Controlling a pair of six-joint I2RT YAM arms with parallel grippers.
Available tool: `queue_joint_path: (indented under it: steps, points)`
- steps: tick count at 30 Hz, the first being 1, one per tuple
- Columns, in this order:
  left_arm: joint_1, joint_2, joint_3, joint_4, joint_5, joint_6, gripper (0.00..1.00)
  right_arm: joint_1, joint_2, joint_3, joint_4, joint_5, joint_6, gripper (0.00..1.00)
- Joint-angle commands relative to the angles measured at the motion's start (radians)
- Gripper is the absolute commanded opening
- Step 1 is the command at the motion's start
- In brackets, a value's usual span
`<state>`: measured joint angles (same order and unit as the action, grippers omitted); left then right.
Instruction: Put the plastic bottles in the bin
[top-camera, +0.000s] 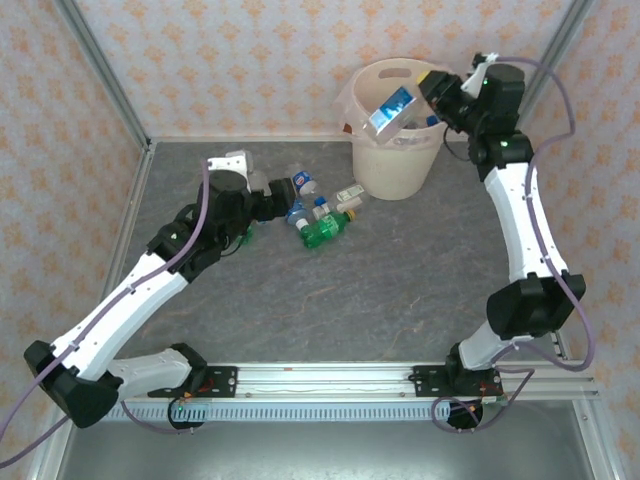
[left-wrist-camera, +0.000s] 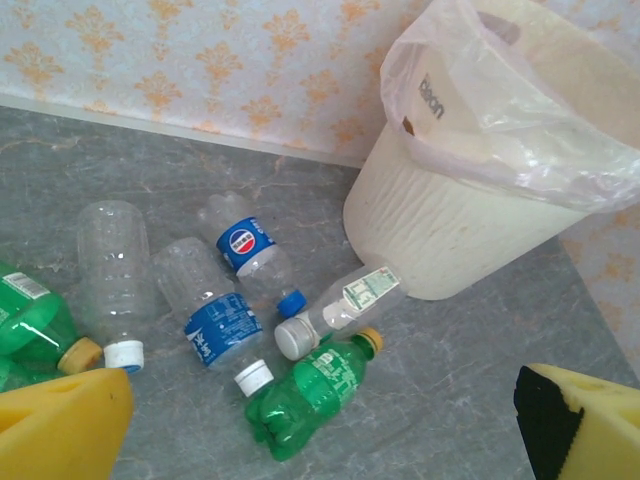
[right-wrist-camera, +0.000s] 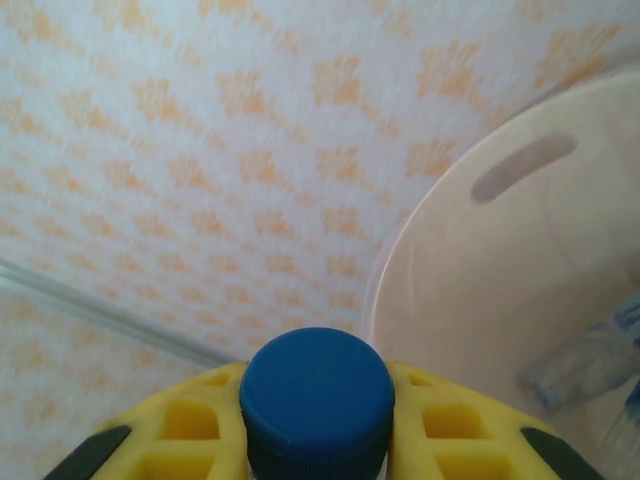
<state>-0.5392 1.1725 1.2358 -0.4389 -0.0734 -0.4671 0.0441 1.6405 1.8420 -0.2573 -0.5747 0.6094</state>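
Observation:
Several plastic bottles lie in a cluster left of the bin (top-camera: 395, 170): a green one with a yellow cap (left-wrist-camera: 310, 395), a clear one with a white cap (left-wrist-camera: 345, 300), two blue-labelled ones (left-wrist-camera: 215, 315) (left-wrist-camera: 250, 250), a bare clear one (left-wrist-camera: 112, 265), and another green one (left-wrist-camera: 30, 325). My left gripper (top-camera: 270, 195) hovers open over the cluster, its yellow fingers (left-wrist-camera: 60, 425) wide apart with nothing between them. My right gripper (top-camera: 435, 92) is shut on a blue-labelled bottle (top-camera: 392, 108) over the bin's mouth. The bottle's blue cap (right-wrist-camera: 315, 395) sits between the fingers (right-wrist-camera: 180, 430).
The cream bin (left-wrist-camera: 470, 210) carries a thin clear bag liner (left-wrist-camera: 500, 110) and stands by the back wall. Another bottle (right-wrist-camera: 590, 365) lies inside it. Patterned walls close off the back and both sides. Bare grey tabletop (top-camera: 380, 290) stretches in front of the cluster.

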Motion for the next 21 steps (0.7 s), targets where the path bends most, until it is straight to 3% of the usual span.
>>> queue_joint_path:
  steps: [1,7,17,19,21]
  points:
    - [0.028,0.058,0.086,-0.016,0.066,0.082,0.99,-0.014,0.065,0.081,-0.016,0.104,0.042,0.23]
    - [0.046,0.087,0.096,0.0,0.097,0.122,0.99,-0.016,0.213,0.272,-0.058,0.329,0.058,0.23]
    - [0.102,0.046,0.014,0.028,0.166,0.122,0.99,0.019,0.423,0.484,-0.027,0.468,0.152,0.28]
    - [0.111,0.04,-0.005,0.031,0.179,0.127,0.99,0.031,0.478,0.567,-0.054,0.472,0.151,0.37]
    - [0.117,0.035,-0.019,0.033,0.195,0.127,0.99,0.039,0.517,0.638,-0.093,0.464,0.154,0.58]
